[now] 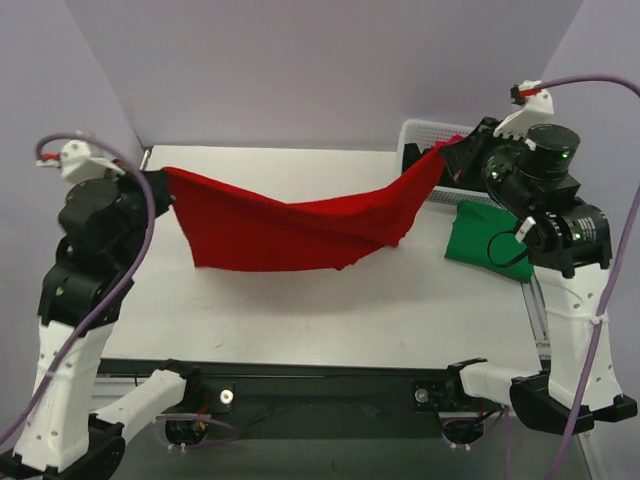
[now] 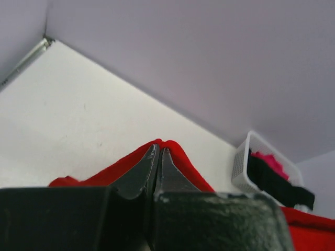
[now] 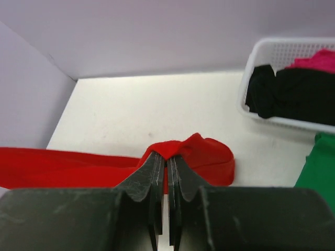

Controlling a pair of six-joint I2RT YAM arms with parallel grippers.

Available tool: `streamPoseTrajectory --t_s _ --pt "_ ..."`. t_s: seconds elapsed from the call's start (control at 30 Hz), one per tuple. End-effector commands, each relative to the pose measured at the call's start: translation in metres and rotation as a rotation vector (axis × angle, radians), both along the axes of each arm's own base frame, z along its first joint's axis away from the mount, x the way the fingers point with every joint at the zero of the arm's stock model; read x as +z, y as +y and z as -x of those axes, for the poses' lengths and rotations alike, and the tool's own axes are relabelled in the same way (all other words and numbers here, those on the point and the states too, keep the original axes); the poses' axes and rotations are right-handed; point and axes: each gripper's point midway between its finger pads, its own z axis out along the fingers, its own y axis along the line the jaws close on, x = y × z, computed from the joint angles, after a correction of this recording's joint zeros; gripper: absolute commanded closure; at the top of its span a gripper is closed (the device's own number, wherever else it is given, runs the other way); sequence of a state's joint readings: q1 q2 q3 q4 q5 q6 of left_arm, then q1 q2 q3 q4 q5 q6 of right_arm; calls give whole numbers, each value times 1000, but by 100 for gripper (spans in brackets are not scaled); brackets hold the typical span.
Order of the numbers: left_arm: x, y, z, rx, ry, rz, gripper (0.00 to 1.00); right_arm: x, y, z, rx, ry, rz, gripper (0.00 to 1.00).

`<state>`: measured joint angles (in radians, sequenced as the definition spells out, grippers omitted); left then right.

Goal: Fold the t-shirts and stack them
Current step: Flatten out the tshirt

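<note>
**Red shirt strung between my two grippers; the fold itself not yet made**

On my left side, my left gripper (image 2: 159,150) is pinched fully shut on one edge of the red t-shirt (image 1: 290,225). In that wrist's view the cloth bulges up just past my closed fingertips. From there the shirt runs across the middle of the table (image 1: 300,310) as a sagging band, held up at both ends. Its lower edge droops toward the tabletop, and I cannot tell whether it touches. It is bunched and creased along its length, not spread flat.

At the far end, my right gripper (image 3: 166,157) is closed tight on the opposite edge, with a small red hump showing beyond the tips. That end is lifted near the white basket (image 1: 425,128) at the back right corner. The basket holds a black t-shirt (image 3: 293,94) and a pink t-shirt (image 3: 319,58), both crumpled.

Furthest right, a green t-shirt (image 1: 485,240) lies on the table just in front of the basket. It looks compact enough to be a finished fold, though I cannot be sure from here.

By my reckoning the task is at an early stage. At most one shirt is done, the red one is only held up, and the two in the basket are untouched. What is left is to lay the red shirt flat, fold it, stack it on the green one, then do the black and pink ones.
</note>
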<state>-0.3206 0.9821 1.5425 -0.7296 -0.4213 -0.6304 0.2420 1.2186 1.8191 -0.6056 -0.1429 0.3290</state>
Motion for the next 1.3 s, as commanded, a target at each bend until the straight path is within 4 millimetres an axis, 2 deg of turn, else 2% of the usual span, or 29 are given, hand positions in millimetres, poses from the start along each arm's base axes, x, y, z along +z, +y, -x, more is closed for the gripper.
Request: streamPoseTrajectory --t_s 0.0,0.03,0.07,0.13,0.17,0.2,0.27,0.33,0.4,0.43,0.5,0.53,0.6,0.63,0.67,0.7,0.73,0.77,0.8,0.9,1.03,1.17,1.2,1.23,1.27 --pt "63 53 51 201 -236 38 100 62 -4 27 33 -217 0 100" --pt "65 62 60 233 -261 38 100 76 -7 40 36 -268 -7 100" --pt "80 74 82 269 -337 67 100 83 -8 46 40 -301 -9 100" --pt "88 94 103 345 -389 67 100 108 -12 62 35 -401 -24 100" --pt "97 106 121 389 -438 90 100 114 -13 67 34 -427 -28 100" --pt "100 111 129 406 -456 93 100 125 -15 72 31 -470 -38 100" --pt "106 119 140 436 -482 83 100 135 -15 76 32 -499 -59 100" --pt "105 122 142 453 -477 65 100 140 -12 70 39 -511 -79 100" --pt "98 118 130 445 -442 39 100 141 -5 60 60 -508 -90 100" --pt "93 115 123 439 -421 31 100 132 0 43 65 -474 -86 100" --pt "72 104 95 421 -334 -18 100 119 7 21 75 -431 -82 100" --pt "61 99 83 417 -297 -37 100 102 14 -3 78 -377 -71 100" --pt "33 87 52 400 -220 -72 100 84 22 -27 91 -327 -58 100" --pt "27 83 43 386 -207 -85 100 64 29 -50 98 -270 -47 100" --pt "23 74 26 360 -201 -96 100 54 32 -61 102 -247 -39 100" --pt "14 69 16 350 -181 -114 100 33 37 -81 106 -196 -23 100" --pt "11 69 9 351 -170 -127 100 24 40 -91 111 -174 -18 100" --pt "4 62 -7 331 -144 -146 100 15 42 -98 113 -152 -14 100" --pt "4 61 -13 326 -136 -154 100 -1 45 -112 113 -115 -6 100" --pt "-5 56 -35 291 -100 -151 100 -13 53 -129 129 -84 -10 100" --pt "12 59 -40 282 -135 -108 100 9 57 -130 143 -123 -31 100" --pt "54 63 -19 282 -249 -69 100 45 54 -118 144 -198 -47 100" --pt "60 62 -15 272 -271 -64 100 62 52 -109 146 -236 -53 100" --pt "73 62 -4 261 -320 -47 100 68 51 -104 146 -251 -54 100" --pt "77 62 2 258 -340 -21 100 77 49 -99 145 -276 -56 100"
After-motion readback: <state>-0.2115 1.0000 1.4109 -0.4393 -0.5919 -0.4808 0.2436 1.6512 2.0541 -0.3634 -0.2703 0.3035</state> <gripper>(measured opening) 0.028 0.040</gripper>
